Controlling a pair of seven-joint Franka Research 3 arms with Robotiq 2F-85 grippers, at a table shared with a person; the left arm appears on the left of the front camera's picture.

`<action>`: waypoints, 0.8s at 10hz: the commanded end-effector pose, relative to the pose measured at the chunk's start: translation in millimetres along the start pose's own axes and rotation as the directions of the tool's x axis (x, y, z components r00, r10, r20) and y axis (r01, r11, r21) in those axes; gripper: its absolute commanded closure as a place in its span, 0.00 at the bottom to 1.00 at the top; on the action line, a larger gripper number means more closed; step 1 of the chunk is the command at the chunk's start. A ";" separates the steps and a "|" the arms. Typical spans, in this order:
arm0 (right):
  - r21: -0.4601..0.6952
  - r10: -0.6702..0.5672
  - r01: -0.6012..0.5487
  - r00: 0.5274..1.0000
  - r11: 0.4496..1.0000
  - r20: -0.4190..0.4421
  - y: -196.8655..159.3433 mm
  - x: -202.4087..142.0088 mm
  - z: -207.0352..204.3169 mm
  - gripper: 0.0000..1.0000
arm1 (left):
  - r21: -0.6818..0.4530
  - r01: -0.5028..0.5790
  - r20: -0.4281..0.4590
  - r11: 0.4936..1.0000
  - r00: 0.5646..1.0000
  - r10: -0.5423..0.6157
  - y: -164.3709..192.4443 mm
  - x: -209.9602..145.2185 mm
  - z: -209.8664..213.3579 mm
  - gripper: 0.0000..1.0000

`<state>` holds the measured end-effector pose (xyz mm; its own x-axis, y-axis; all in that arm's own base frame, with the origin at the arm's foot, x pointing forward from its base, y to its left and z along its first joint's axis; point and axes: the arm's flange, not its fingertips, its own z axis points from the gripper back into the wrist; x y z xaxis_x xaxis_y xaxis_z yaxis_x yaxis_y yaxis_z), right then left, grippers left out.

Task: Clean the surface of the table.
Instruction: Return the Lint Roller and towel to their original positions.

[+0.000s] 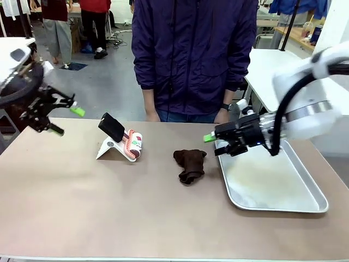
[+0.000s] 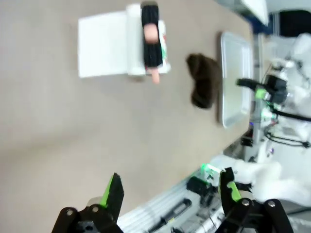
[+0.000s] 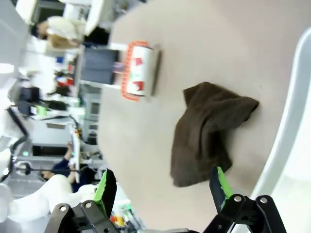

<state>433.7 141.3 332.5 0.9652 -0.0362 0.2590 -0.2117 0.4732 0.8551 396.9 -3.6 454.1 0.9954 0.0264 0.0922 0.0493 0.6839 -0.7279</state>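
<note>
Both grippers (image 2: 167,191) (image 3: 163,189) hang with fingers apparently wide apart, holding nothing.

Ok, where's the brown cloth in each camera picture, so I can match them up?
Front view: the brown cloth lies crumpled at the table's middle, just left of the metal tray.
Left wrist view: upper right, beside the tray's long edge.
Right wrist view: centre, above the open right gripper.
Shared landmark: the tray's rim next to the cloth.
</note>
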 end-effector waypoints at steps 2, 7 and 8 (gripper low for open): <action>0.180 -0.038 0.016 0.992 0.984 0.120 -14.6 -50.2 60.8 0.00 | -0.260 0.027 0.040 0.965 0.999 -0.017 64.1 -52.2 19.8 0.00; 0.400 -0.028 0.002 0.998 0.916 0.058 -37.9 -82.6 111.0 0.00 | -0.566 0.149 0.071 0.811 0.989 -0.133 120.7 -17.4 7.6 0.00; 0.403 -0.018 -0.011 0.998 0.915 0.066 -37.9 -78.0 107.7 0.00 | -0.593 0.132 0.143 0.794 0.988 -0.057 118.2 -7.1 6.9 0.00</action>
<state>382.7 23.3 333.1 0.9669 -0.1192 0.2256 -0.2169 0.0819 0.9728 377.0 79.0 366.9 0.9729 0.0197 0.2304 0.2243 0.1625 -0.9609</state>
